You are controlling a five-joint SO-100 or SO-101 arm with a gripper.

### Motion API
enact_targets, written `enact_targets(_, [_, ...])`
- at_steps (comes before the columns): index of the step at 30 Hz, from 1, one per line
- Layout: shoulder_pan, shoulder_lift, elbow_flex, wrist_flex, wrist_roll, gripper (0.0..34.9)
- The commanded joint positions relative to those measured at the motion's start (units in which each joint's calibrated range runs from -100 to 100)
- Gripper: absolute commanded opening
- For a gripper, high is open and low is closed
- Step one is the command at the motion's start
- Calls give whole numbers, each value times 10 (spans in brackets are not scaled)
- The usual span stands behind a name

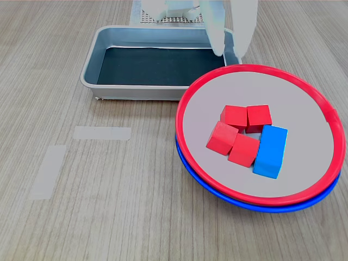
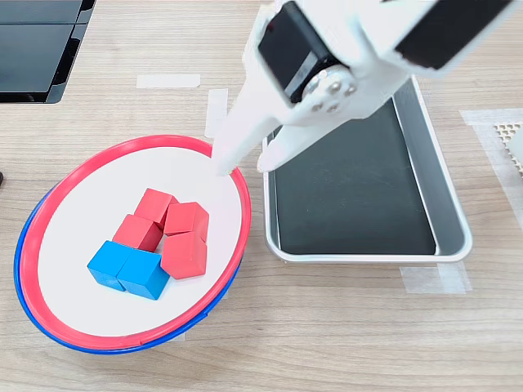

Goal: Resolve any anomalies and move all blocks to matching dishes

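The red-rimmed dish (image 1: 179, 117) (image 2: 122, 145) sits tilted on top of the blue-rimmed dish (image 1: 288, 208) (image 2: 98, 348), of which only an edge shows beneath. Inside the red-rimmed dish lie several red blocks (image 1: 239, 133) (image 2: 167, 229) in a tight cluster, with two blue blocks (image 1: 271, 151) (image 2: 129, 269) side by side touching them. My white gripper (image 1: 229, 53) (image 2: 243, 167) hangs open and empty above the edge of the dishes on the side nearest the tray, apart from the blocks.
A rectangular grey metal tray (image 1: 89, 68) (image 2: 445, 163) with a dark bottom stands right beside the dishes. Tape strips (image 1: 102, 132) (image 2: 167, 80) lie on the wooden table. A dark flat object (image 2: 37, 49) is at the second exterior view's top left.
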Motion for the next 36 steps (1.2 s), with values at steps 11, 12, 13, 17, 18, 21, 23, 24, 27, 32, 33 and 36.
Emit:
enact_targets(11, [-3, 93, -40, -62, 15, 51])
enact_targets(12, [-3, 99, -41, -66, 15, 49])
enact_targets(13, [-4, 104, -42, -73, 15, 49])
enact_targets(17, [-7, 123, -56, -81, 15, 47])
enact_targets(18, [-8, 127, -58, -84, 15, 47])
enact_targets(21, [-11, 139, -60, -95, 17, 46])
enact_targets(23, [-12, 144, -60, -98, 19, 16])
enact_targets(24, [-13, 145, -60, -98, 20, 4])
enact_targets(27, [-14, 142, -60, -98, 19, 3])
enact_targets(32, [-13, 121, -59, -101, 13, 1])
enact_targets(33, [-13, 114, -58, -101, 13, 1])
enact_targets(36, [-11, 85, -51, -102, 12, 1])
